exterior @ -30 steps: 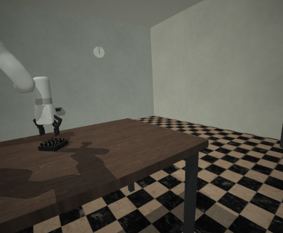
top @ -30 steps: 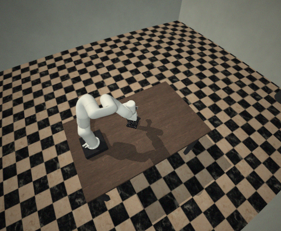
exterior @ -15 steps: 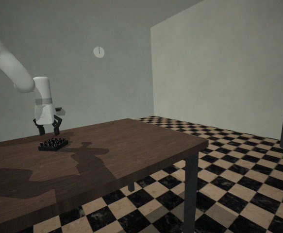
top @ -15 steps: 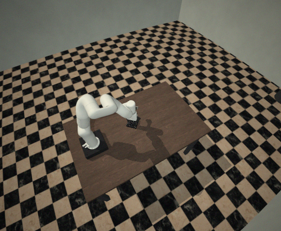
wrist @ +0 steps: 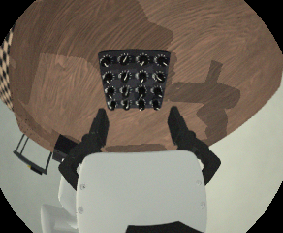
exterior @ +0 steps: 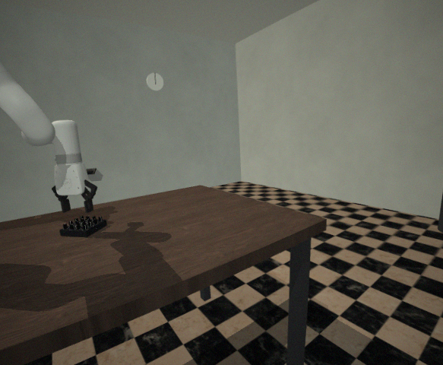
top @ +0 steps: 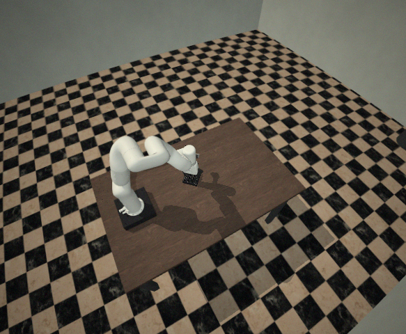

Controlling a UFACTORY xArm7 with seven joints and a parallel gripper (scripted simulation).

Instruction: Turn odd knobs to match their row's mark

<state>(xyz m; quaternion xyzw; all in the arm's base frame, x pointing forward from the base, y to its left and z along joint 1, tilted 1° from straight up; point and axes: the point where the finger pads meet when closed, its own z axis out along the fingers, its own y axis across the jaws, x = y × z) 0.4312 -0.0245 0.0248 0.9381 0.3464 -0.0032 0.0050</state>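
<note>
The gripper [exterior: 75,204] hangs above the rear-left part of the table [exterior: 213,220], fingers spread wide and holding nothing. The knob box [exterior: 83,226] stands on the table just below and slightly ahead of the fingertips, untouched. Assessment: approach step, no knob engaged yet. The white lines are too small to read, so the odd knobs cannot be identified. Next move calls for descent over one chosen knob, fingers straddling it.
</note>
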